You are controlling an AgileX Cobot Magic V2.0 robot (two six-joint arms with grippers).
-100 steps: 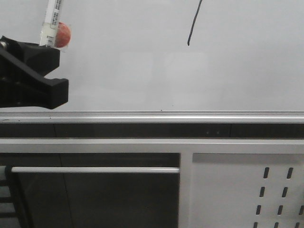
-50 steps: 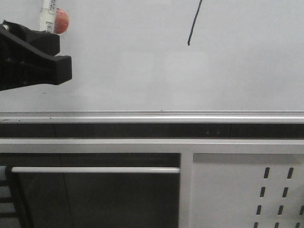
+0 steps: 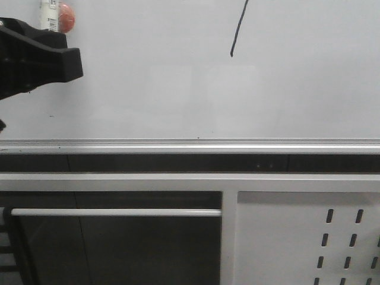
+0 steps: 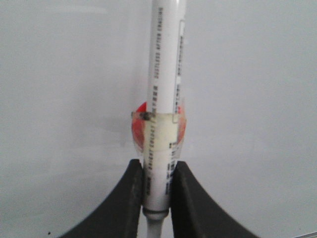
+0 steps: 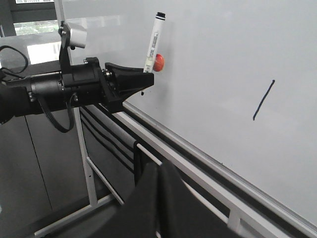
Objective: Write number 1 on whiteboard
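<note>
The whiteboard (image 3: 148,89) fills the upper front view, with its silver rail (image 3: 190,145) below. The number 1 (image 3: 237,29) is a thin black slanted stroke near the top, also seen in the right wrist view (image 5: 263,100). My left gripper (image 4: 157,171) is shut on a white marker (image 4: 166,74) that stands upright along the board, with a red round piece (image 4: 138,124) taped to it. It sits at the far left (image 3: 71,59), well left of the stroke. My right gripper (image 5: 158,168) is shut on nothing, low in front of the board's frame.
Below the rail run a dark gap and a white frame with a horizontal bar (image 3: 119,212). A white panel with slotted holes (image 3: 285,237) is at the lower right. White frame legs (image 5: 84,148) stand under the left arm (image 5: 49,91).
My left gripper has risen with the marker, which now shows only at the top left edge of the front view. The stroke is unchanged.
</note>
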